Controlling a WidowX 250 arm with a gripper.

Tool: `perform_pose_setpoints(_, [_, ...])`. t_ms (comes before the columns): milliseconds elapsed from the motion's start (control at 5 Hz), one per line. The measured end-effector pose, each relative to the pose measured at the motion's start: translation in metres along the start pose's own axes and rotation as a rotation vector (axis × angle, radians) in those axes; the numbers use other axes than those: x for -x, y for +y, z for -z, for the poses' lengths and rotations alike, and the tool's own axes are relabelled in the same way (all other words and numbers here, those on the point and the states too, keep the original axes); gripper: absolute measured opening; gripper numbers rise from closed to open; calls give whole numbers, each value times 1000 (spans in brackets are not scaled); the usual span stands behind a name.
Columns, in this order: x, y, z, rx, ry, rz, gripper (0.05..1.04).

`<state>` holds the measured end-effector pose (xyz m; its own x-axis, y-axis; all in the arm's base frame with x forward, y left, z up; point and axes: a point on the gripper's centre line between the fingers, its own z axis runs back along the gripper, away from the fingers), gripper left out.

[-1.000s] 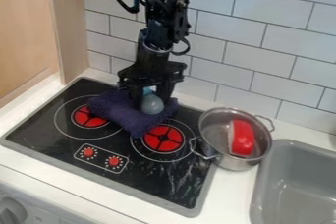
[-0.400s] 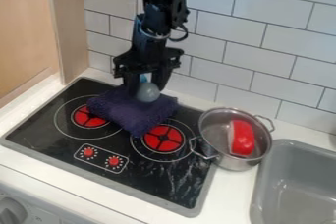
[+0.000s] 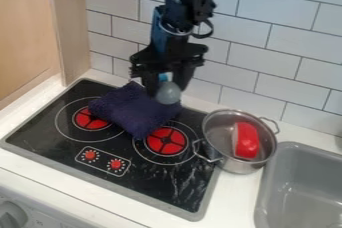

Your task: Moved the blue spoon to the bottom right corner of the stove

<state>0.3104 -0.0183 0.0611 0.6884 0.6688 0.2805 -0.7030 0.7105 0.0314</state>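
Note:
My gripper (image 3: 167, 83) hangs over the back of the stove (image 3: 157, 186), above the back right part of the purple cloth. It is shut on the blue spoon (image 3: 168, 93), whose rounded grey-blue bowl points down between the fingertips. A bit of brighter blue handle shows just above the bowl, and the rest is hidden by the gripper. The folded purple cloth (image 3: 130, 111) lies across the back of the stove, between the two red burners.
A metal pot (image 3: 234, 166) holding a red and white object (image 3: 247, 140) overlaps the stove's right side. The grey sink (image 3: 300, 192) is farther right. Behind stands the tiled wall (image 3: 260, 47), with a wooden panel (image 3: 75, 27) at the left.
The gripper has risen off the cloth with the spoon, first slightly left, then to the right. More of the cloth's back edge is uncovered. The pot has stayed put.

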Motion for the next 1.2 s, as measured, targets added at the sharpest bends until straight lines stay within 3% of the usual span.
perform_pose_setpoints(600, [78, -11, -13, 19, 15, 0, 623])
perform_pose_setpoints(1000, [105, -3, -5, 10, 42, -42, 623])
perform_pose_setpoints(1200, [113, 9, 2, -24, 52, -58, 623])
